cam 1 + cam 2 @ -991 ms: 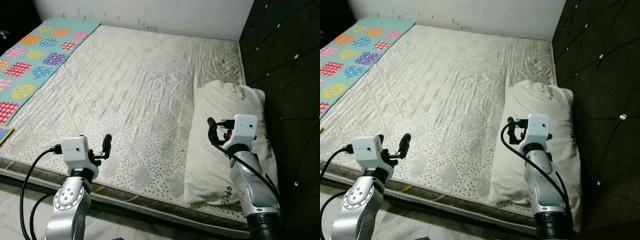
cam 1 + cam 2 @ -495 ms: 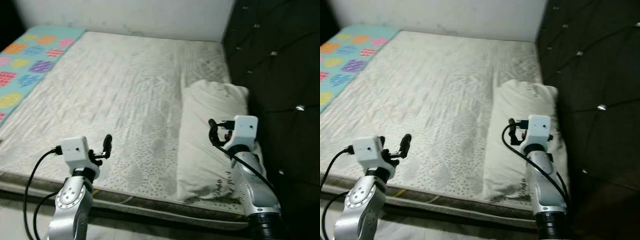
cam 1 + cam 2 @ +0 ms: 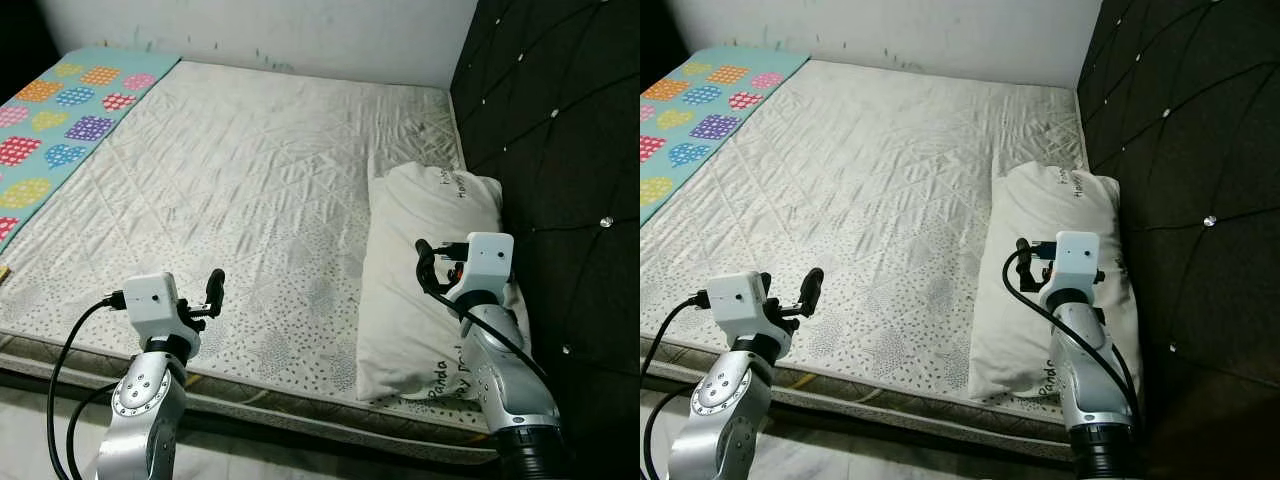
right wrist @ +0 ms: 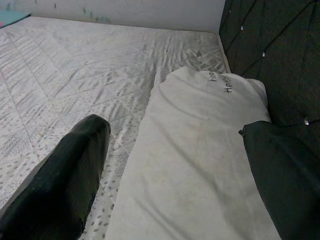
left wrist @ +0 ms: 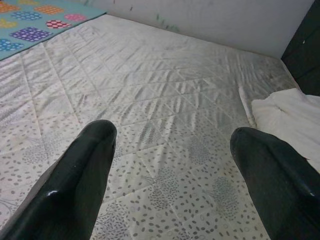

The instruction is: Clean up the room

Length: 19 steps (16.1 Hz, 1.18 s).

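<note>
- Currently the pillow (image 3: 432, 270) lies lengthwise on the mattress (image 3: 240, 200), against the dark tufted headboard (image 3: 560, 150).
- Right gripper (image 4: 175, 165) hovers above it, fingers spread, empty.
- Left gripper (image 5: 172, 165) is likewise spread over the mattress.
- Handling estimate: light, soft, compressible; pinch a corner or the near edge.

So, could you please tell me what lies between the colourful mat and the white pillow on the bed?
Only bare quilted mattress lies between the colourful mat and the pillow; the left eye view shows that stretch best.
</note>
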Available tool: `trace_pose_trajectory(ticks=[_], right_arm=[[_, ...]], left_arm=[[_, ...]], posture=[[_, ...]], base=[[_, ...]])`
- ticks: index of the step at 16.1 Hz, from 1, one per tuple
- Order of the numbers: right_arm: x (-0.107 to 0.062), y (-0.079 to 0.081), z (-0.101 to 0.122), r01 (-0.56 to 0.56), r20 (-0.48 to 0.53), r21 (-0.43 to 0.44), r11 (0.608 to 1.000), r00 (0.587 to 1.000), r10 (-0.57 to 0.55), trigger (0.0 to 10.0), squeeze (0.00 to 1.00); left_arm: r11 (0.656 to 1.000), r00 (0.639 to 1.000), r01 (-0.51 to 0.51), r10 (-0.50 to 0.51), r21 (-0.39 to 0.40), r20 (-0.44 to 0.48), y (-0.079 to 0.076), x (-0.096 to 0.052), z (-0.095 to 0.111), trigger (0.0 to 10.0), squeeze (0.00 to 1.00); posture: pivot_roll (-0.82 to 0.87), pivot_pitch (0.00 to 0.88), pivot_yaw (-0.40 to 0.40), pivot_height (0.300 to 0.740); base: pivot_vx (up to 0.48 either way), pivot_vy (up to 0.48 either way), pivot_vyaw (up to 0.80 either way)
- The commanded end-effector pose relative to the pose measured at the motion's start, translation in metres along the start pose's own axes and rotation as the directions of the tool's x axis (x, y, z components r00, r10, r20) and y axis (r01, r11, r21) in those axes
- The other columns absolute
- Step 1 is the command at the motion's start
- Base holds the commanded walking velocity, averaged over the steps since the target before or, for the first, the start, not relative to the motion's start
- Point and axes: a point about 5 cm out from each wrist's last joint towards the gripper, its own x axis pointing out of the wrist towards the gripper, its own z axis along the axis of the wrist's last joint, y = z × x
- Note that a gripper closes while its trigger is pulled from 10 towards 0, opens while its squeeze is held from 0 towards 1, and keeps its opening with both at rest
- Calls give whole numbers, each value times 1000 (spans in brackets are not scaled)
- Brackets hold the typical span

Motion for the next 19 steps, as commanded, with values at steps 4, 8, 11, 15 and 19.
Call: trace_pose_trajectory(ticks=[4, 8, 11, 15, 19], right_arm=[[-1, -2, -4, 0, -10, -8, 1000, 1000, 0, 10000, 0], [-1, -3, -4, 1, -13, -14, 1000, 1000, -1, 10000, 0], [1, -4, -3, -1, -11, -20, 1000, 1000, 1, 10000, 0], [1, -6, -4, -8, -13, -33, 999, 1000, 8, 10000, 0], [1, -5, -4, -11, -12, -40, 999, 1000, 11, 10000, 0]], left_arm=[[1000, 1000, -17, 17, 17, -16, 3, 0, -3, 10000, 0], [1000, 1000, -15, 15, 14, -18, 2, 0, -4, 10000, 0], [1000, 1000, -16, 16, 17, -16, 2, 0, -4, 10000, 0], [1000, 1000, 22, -22, 16, 15, 2, -3, -1, 10000, 0], [999, 998, 54, -53, -10, 36, 0, -5, 2, 10000, 0]], posture=[[-136, 76, -19, 740], [-138, 72, -22, 740], [-137, 68, -24, 740], [-139, 65, -28, 740], [-139, 68, -28, 740]], base=[[0, 335, 0], [0, 336, 0], [0, 397, 0], [0, 100, 0], [155, 0, 0]])
